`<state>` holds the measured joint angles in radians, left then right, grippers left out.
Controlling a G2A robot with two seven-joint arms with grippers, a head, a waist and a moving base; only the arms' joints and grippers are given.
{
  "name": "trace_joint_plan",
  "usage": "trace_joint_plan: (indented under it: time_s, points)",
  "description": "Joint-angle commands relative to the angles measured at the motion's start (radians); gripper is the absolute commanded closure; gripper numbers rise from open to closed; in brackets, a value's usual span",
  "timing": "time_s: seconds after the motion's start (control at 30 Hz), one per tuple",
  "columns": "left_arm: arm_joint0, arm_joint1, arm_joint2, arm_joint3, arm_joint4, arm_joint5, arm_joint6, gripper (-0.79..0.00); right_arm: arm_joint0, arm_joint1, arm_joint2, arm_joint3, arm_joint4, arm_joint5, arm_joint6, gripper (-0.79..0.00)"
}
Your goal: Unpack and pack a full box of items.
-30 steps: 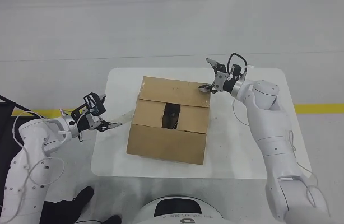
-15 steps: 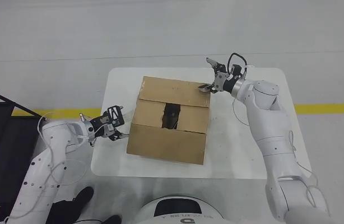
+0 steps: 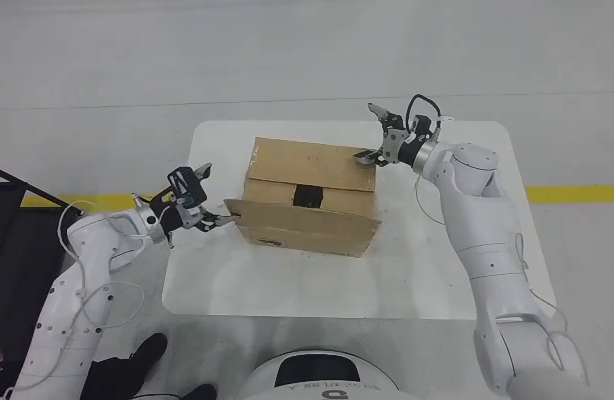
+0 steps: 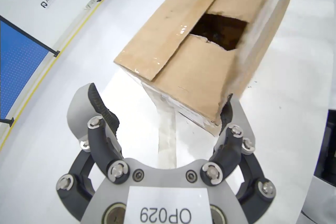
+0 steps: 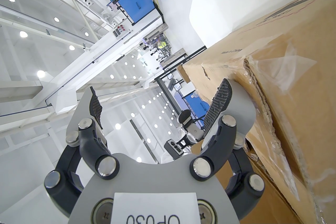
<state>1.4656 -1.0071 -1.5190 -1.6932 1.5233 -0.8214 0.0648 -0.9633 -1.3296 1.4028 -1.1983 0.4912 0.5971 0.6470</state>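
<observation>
While box (image 3: 307, 200) sits between them | left tool (image 4: 160, 101) splayed, perhaps touching flap (image 4: 262, 33) | right tool (image 5: 157, 93) splayed | both empty

White table (image 3: 412, 285) on pale grey floor (image 3: 307, 60). Yellow line (image 3: 587, 193) runs along floor on both sides of table. Blue panels (image 4: 22, 62) w/ black frames stand beyond the line, well apart from table. Round ceiling lights (image 5: 41, 74) lit high above table.

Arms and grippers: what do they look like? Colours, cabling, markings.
The left arm and right arm have glossy white rounded shells, thin white cables looped alongside. The left gripper and right gripper match: grey plate, black linkages with silver pins, curved grey fingers with black textured pads, white printed label at the base.
</observation>
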Motion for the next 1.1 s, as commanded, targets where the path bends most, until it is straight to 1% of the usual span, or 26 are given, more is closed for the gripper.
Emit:
trace_joint_plan:
  time_s: [0.0, 0.1, 0.2, 0.23, 0.27, 0.33, 0.43, 0.57, 0.63, 0.7, 0.77, 0.87, 0.93, 1.07]
  points:
    - [-0.005, -0.002, -0.009, 0.009, -0.035, 0.042, -0.027, -0.785, 0.000, 0.000, 0.000, 0.000, 0.000, 0.000, 0.000, -0.785]
    - [-0.018, -0.004, -0.007, 0.014, -0.064, 0.079, -0.077, -0.785, 0.000, 0.000, 0.000, 0.000, 0.000, 0.000, 0.000, -0.785]
    - [-0.030, -0.005, 0.003, 0.018, -0.075, 0.084, -0.116, -0.785, 0.000, 0.000, 0.000, 0.000, 0.000, 0.000, 0.000, -0.785]
    - [-0.034, -0.005, 0.007, 0.019, -0.077, 0.085, -0.126, -0.785, -0.002, 0.000, 0.004, -0.002, 0.005, -0.007, -0.003, -0.785]
    - [-0.038, -0.005, 0.012, 0.020, -0.080, 0.084, -0.132, -0.785, -0.017, 0.001, 0.024, -0.017, 0.032, -0.037, -0.004, -0.785]
    - [-0.045, -0.006, 0.020, 0.026, -0.091, 0.086, -0.139, -0.785, -0.065, 0.008, 0.071, -0.069, 0.072, -0.090, 0.001, -0.785]
    - [-0.054, -0.008, 0.037, 0.037, -0.102, 0.092, -0.151, -0.785, -0.163, 0.017, 0.137, -0.190, 0.123, -0.157, 0.023, -0.785]
    - [-0.069, -0.010, 0.061, 0.048, -0.101, 0.098, -0.160, -0.785, -0.286, 0.025, 0.209, -0.307, 0.233, -0.226, 0.111, -0.785]
    - [-0.074, -0.011, 0.070, 0.052, -0.104, 0.100, -0.161, -0.785, -0.327, 0.030, 0.233, -0.336, 0.279, -0.249, 0.193, -0.785]
    - [-0.078, -0.012, 0.072, 0.056, -0.113, 0.111, -0.157, -0.785, -0.355, 0.038, 0.256, -0.339, 0.310, -0.271, 0.326, -0.785]
    - [-0.079, -0.012, 0.069, 0.058, -0.128, 0.128, -0.154, -0.785, -0.369, 0.048, 0.276, -0.325, 0.313, -0.298, 0.475, -0.785]
    - [-0.078, -0.012, 0.055, 0.066, -0.141, 0.147, -0.150, -0.785, -0.376, 0.063, 0.290, -0.302, 0.275, -0.358, 0.662, -0.785]
    - [-0.075, -0.010, 0.038, 0.073, -0.150, 0.167, -0.143, -0.785, -0.371, 0.073, 0.288, -0.295, 0.235, -0.392, 0.762, -0.785]
    - [-0.070, -0.008, -0.007, 0.077, -0.162, 0.218, -0.121, -0.785, -0.347, 0.090, 0.268, -0.282, 0.133, -0.437, 0.874, -0.785]
